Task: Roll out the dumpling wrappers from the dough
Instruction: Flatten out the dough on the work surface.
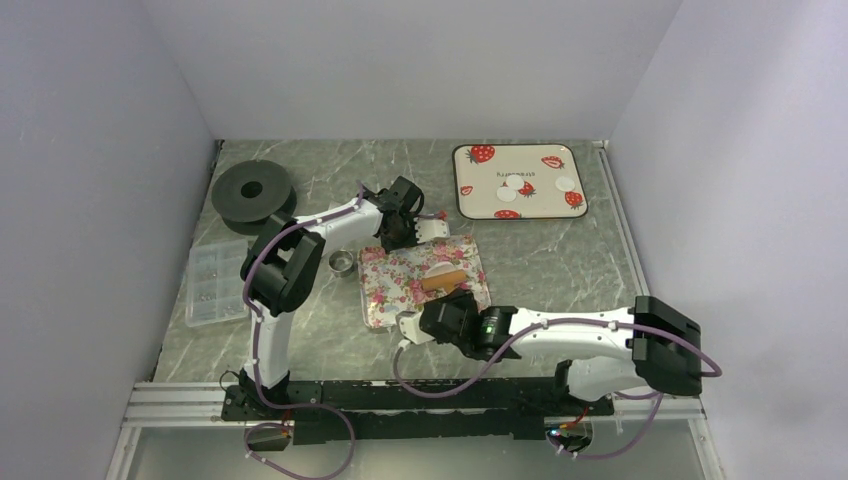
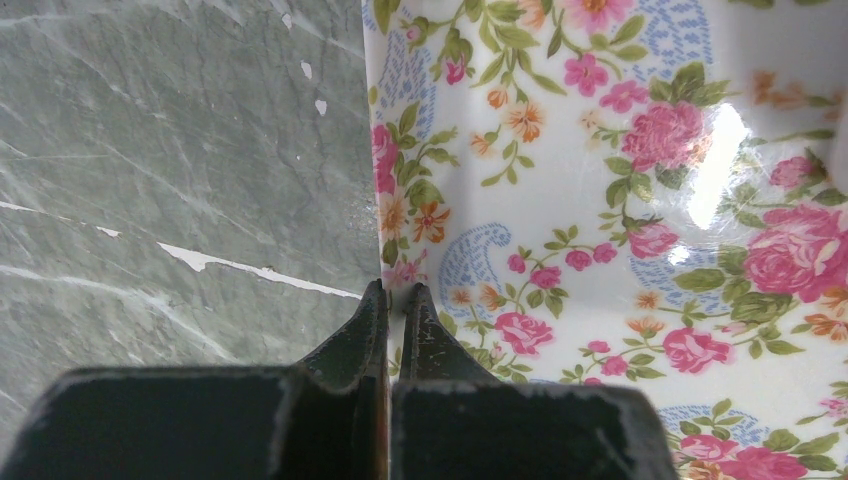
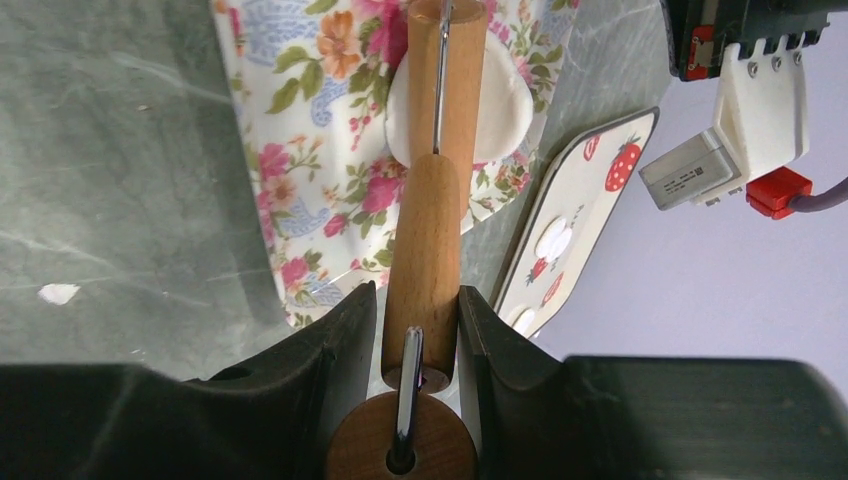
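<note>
A white dough (image 3: 505, 105) lies flattened on the floral tray (image 1: 395, 290) under the roller of a wooden rolling pin (image 3: 425, 255). My right gripper (image 3: 417, 292) is shut on the pin's handle, at the tray's near side (image 1: 455, 302). My left gripper (image 2: 395, 290) is shut on the floral tray's rim (image 2: 378, 180), one finger outside and one inside, at the tray's far edge, left of centre. Three dumpling wrappers (image 1: 520, 184) lie as small white discs on the strawberry tray (image 1: 480, 205); two also show in the right wrist view (image 3: 553, 240).
A small metal ring cutter (image 1: 342, 262) stands just left of the floral tray. A black spool (image 1: 252, 190) sits at the back left, with a clear compartment box (image 1: 215, 283) in front of it. The strawberry tray (image 3: 600, 180) lies beyond the floral tray's right edge.
</note>
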Robot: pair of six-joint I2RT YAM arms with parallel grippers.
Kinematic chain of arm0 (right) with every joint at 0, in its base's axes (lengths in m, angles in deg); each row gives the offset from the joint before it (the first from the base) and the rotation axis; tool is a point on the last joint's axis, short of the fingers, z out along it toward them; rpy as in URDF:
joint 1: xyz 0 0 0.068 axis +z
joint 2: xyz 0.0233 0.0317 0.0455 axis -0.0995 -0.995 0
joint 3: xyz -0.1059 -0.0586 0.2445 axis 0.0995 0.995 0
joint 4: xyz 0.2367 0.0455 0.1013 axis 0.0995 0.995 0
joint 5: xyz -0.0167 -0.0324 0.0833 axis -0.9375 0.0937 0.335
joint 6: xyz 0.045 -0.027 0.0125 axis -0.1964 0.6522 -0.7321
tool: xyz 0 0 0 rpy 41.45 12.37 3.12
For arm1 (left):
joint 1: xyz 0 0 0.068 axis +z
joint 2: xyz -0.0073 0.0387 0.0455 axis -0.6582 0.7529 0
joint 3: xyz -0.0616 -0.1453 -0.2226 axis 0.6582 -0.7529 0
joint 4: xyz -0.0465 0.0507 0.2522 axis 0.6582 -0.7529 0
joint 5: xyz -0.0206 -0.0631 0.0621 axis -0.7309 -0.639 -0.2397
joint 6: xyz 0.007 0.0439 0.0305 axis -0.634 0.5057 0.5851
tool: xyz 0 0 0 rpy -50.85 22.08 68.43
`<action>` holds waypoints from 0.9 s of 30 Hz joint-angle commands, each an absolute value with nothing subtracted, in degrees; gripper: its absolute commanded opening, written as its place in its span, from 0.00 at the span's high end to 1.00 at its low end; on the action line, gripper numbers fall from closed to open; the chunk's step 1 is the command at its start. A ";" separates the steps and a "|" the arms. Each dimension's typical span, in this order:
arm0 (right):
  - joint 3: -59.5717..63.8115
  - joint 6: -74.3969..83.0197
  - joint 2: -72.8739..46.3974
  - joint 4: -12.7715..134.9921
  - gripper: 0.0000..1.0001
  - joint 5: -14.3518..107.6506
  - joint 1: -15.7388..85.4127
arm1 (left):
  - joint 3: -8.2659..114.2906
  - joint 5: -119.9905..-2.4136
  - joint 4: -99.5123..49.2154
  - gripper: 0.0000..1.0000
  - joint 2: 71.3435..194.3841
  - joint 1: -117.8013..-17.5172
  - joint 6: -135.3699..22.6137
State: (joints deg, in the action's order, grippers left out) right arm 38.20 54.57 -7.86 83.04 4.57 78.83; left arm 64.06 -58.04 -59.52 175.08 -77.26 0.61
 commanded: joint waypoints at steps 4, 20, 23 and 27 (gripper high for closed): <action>39.11 58.98 -15.56 90.20 1.00 19.54 71.42 | 58.98 -60.70 -64.52 1.00 182.71 -78.65 2.31; 42.93 51.92 -11.48 94.21 1.00 19.65 76.98 | 59.01 -61.27 -64.49 1.00 182.45 -78.69 2.35; 40.98 57.21 -15.30 90.13 1.00 20.28 72.81 | 59.21 -61.53 -64.55 1.00 182.73 -78.69 2.25; 39.20 58.69 -18.31 90.06 1.00 19.98 71.59 | 59.24 -61.02 -64.70 1.00 182.61 -78.67 2.35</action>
